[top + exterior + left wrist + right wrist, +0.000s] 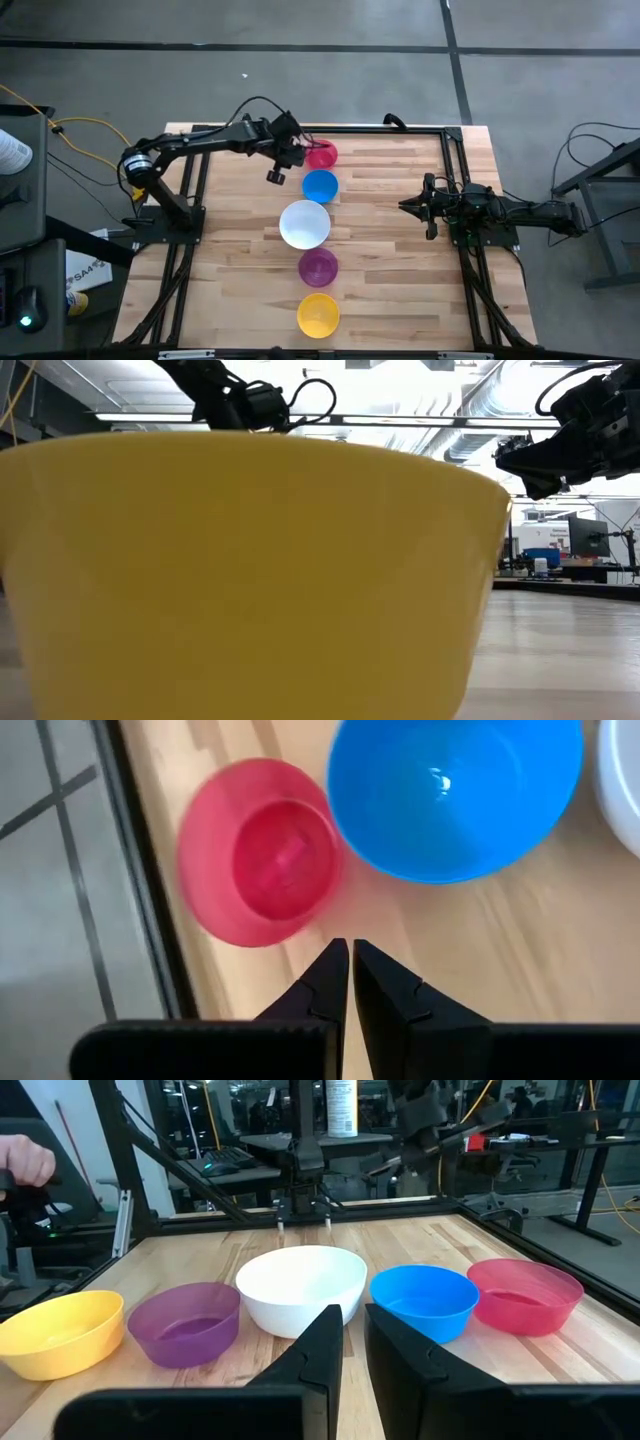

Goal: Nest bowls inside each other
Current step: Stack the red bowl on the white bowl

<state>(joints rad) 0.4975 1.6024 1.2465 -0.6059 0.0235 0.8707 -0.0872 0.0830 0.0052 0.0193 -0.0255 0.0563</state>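
Note:
Five bowls stand upright in a row down the middle of the table: pink-red at the far end, then blue, white, purple and yellow nearest. Each rests on its base, apart from the others. My left gripper hovers shut and slanting down above bare wood, just left of the pink-red bowl and the blue bowl, holding nothing. My right gripper waits level at the table's right, its fingers nearly together, facing the row.
A black frame rail runs along the table's far edge close behind the pink-red bowl. Bare wood lies on both sides of the row. The yellow bowl fills the low view. A person's hand shows beyond the table's near edge.

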